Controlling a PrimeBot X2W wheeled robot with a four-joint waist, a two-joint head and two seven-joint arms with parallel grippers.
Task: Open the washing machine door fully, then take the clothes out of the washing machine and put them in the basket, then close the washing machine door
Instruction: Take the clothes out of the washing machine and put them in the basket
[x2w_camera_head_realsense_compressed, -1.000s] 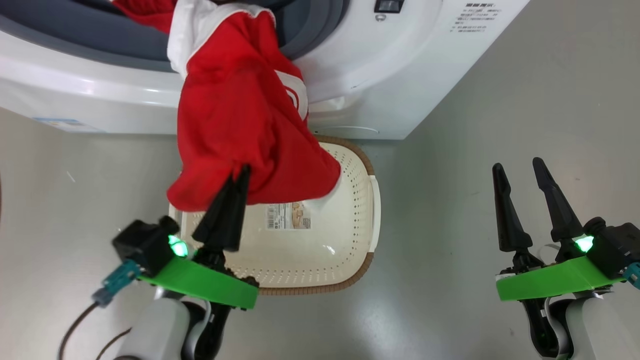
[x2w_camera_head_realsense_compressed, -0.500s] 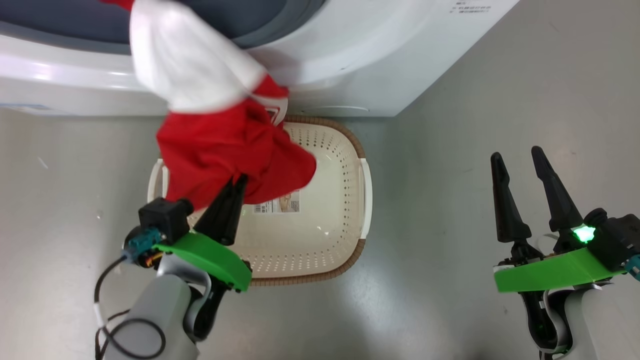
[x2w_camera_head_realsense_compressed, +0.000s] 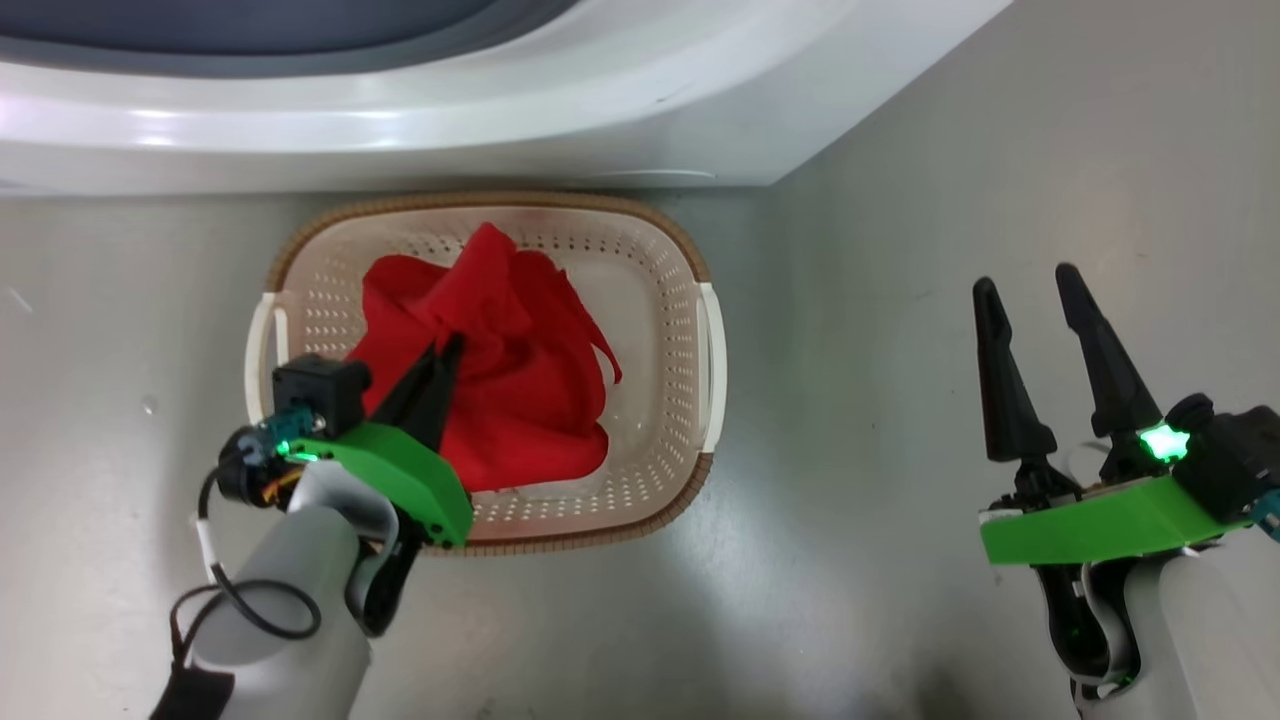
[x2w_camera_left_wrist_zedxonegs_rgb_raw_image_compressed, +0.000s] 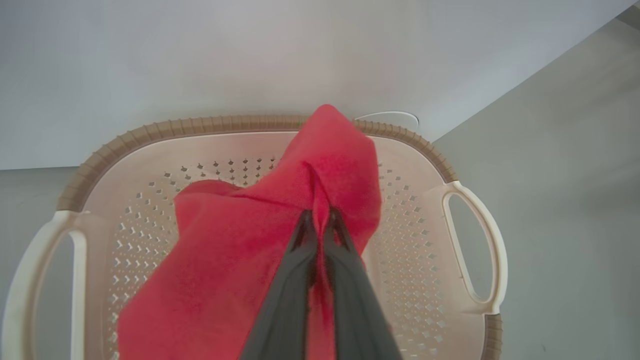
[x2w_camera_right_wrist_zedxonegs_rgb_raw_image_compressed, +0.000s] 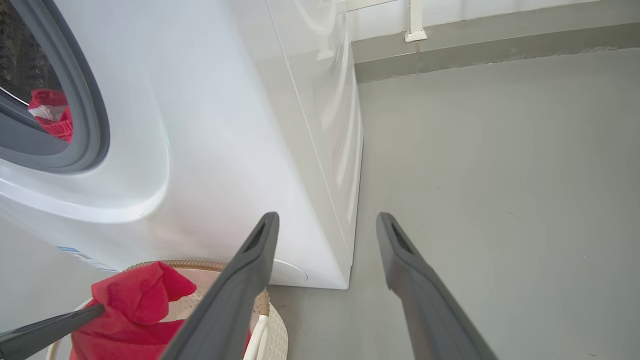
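Observation:
My left gripper (x2w_camera_head_realsense_compressed: 450, 345) is shut on a red garment (x2w_camera_head_realsense_compressed: 510, 400), pinching a fold of it (x2w_camera_left_wrist_zedxonegs_rgb_raw_image_compressed: 317, 215). The garment (x2w_camera_left_wrist_zedxonegs_rgb_raw_image_compressed: 240, 250) lies bunched inside the cream basket (x2w_camera_head_realsense_compressed: 700, 300), which stands on the floor against the white washing machine (x2w_camera_head_realsense_compressed: 500, 130). Off to the right, my right gripper (x2w_camera_head_realsense_compressed: 1025, 280) hangs open over bare floor with nothing between its fingers (x2w_camera_right_wrist_zedxonegs_rgb_raw_image_compressed: 326, 217). In the right wrist view more red and white clothes (x2w_camera_right_wrist_zedxonegs_rgb_raw_image_compressed: 50, 117) lie inside the drum, behind the grey gasket (x2w_camera_right_wrist_zedxonegs_rgb_raw_image_compressed: 85, 100). The washing machine door is out of view.
Grey floor (x2w_camera_head_realsense_compressed: 900, 500) stretches to the right of the basket and the machine. A wall base with a white pipe (x2w_camera_right_wrist_zedxonegs_rgb_raw_image_compressed: 415, 25) runs behind the machine's right side. A black cable (x2w_camera_head_realsense_compressed: 250, 610) loops beside my left forearm.
My left gripper has drawn the red garment out of the drum mouth and lowered it into the basket. The head camera has tilted down. The right arm has sunk a little.

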